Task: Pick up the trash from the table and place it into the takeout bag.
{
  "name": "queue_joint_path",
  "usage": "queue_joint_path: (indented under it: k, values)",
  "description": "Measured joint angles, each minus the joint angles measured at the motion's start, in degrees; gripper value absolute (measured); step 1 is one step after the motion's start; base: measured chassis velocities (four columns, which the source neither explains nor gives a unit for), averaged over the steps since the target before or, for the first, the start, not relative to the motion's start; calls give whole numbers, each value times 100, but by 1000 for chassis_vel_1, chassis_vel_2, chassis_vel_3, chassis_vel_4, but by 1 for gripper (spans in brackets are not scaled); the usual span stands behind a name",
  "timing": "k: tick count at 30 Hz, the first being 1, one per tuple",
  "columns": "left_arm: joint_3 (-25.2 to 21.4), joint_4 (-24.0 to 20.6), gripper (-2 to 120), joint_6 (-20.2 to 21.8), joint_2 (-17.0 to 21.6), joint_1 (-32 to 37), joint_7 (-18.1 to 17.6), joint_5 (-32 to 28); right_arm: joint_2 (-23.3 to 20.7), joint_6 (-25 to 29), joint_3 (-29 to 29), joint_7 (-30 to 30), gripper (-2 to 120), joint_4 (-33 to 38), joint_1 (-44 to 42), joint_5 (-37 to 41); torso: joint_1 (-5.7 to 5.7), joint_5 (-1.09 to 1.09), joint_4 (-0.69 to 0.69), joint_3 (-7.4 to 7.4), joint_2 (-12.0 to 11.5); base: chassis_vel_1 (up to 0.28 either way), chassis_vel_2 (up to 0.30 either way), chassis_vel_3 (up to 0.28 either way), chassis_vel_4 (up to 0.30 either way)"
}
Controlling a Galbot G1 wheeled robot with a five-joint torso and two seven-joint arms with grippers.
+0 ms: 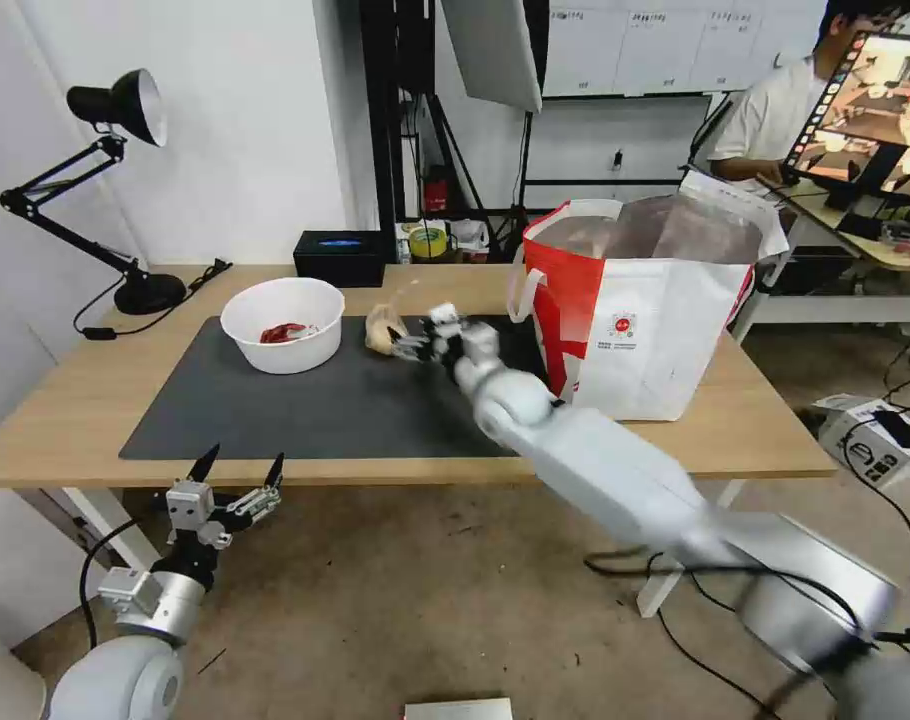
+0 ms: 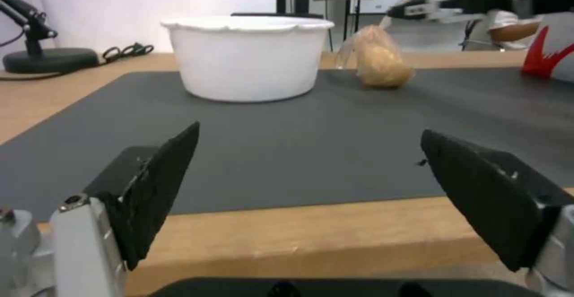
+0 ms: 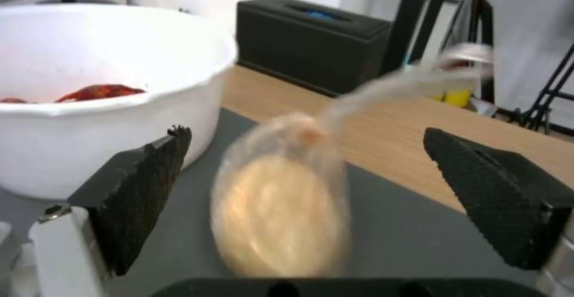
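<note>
The right claw (image 3: pixel 305 189), its ribbed black pads spread apart and gripping nothing, reaches over the dark grey matte mat (image 1: pixel 305 405) on the light wood-grain desk (image 1: pixel 65 400); the small knotted clear plastic bag of beige food (image 1: pixel 383 328) sits between them on the mat. Beside it stands the smooth white round bowl holding red scraps (image 1: pixel 283 323). The boxy red-and-white takeout bag with crinkled silver foil lining (image 1: pixel 640 330) stands at the desk's right. The left claw (image 1: pixel 237 478) is held level and released at the desk's front edge, just above the height of the top.
</note>
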Motion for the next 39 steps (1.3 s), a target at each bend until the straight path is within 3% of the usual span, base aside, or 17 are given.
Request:
queue_joint_path:
  k: [5,9,21,33,39]
  values:
    - [2,33,100,-2,-11,-18,0,6,594,-160,41,-193,100,-923,228,-223,-1,1,1,0,0,0,0,0,0]
    - [14,53,100,-17,-6,-40,-2,6,782,-264,93,-346,100,-1285,290,-333,-1,2,0,0,0,0,0,0,0]
    - [56,27,100,-42,5,-66,-8,-10,788,-463,51,-792,100,-1522,371,-320,-1,3,-1,0,0,0,0,0,0]
    - [69,4,100,-66,-15,-43,-11,-18,777,-640,-74,-856,100,-1587,438,-303,-2,3,0,-1,1,0,0,0,0]
    - [79,-2,100,-85,-32,-14,-14,-18,770,-698,-75,-898,83,-1594,400,-289,-2,3,0,-1,1,0,0,0,0]
